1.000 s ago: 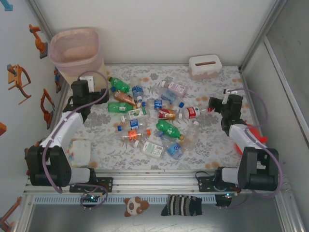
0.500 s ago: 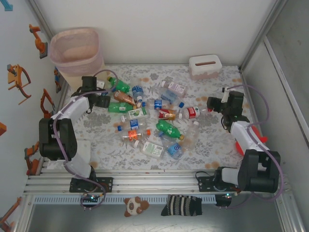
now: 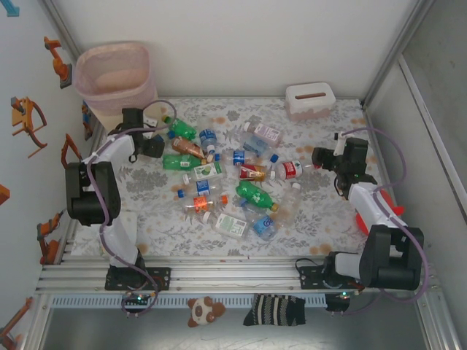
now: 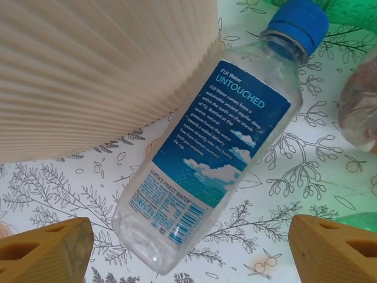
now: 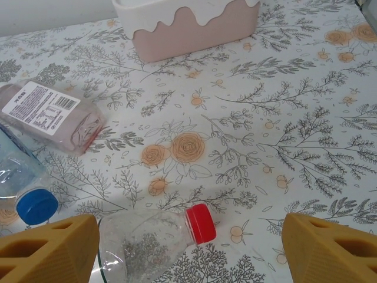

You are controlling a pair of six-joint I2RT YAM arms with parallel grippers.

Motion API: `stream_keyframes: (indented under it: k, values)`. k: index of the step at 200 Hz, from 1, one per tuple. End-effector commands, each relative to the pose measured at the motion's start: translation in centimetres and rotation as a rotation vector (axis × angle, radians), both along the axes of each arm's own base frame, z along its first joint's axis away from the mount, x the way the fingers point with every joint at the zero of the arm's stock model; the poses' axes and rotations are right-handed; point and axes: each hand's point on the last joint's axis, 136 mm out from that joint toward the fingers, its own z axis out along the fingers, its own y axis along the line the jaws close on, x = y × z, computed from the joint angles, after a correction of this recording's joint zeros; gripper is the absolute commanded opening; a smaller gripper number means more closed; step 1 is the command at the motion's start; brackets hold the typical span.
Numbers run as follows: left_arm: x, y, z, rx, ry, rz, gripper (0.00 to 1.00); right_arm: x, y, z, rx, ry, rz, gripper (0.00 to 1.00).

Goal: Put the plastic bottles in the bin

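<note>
At ten o'clock of the table [image 3: 328, 211] the bin [image 3: 113, 73] stands in the far corner. The plastic bottles [image 3: 226, 175] lie scattered over the middle; whether any is already inside the bin, I cannot tell. The left gripper [image 3: 151, 146] hangs at five o'clock of the bin's foot, with jaws spread and nothing grasped. Its wrist view explains this place: a blue-label bottle [image 4: 206, 159] lies between the yellow fingertips [image 4: 47, 250], cap toward one o'clock, beside a ribbed wall that I take for the bin's. I judge the gripper is lined up to close on the bottle's body. At three o'clock of the heap the right gripper [image 3: 322, 157], also spread and empty, faces a red-capped bottle [image 5: 154, 239], probably its own next pick.
</note>
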Motion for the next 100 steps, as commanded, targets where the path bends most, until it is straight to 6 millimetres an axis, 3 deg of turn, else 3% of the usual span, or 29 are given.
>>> stream_keyframes:
  k: [1,55,100]
  values:
    - [-0.2,-0.6,-0.6,-0.04,0.055,-0.06,0.85,0.1,0.1,1.5,-0.012,-0.035,0.013,0.8]
    - [-0.4,-2.1,-2.7,-0.109,0.149,-0.122,0.85,0.0,0.0,1.3,-0.014,-0.035,0.009,0.8]
    - [-0.6,-3.2,-3.0,-0.123,0.164,-0.143,0.83,0.2,0.1,1.4,-0.01,-0.038,0.013,0.8]
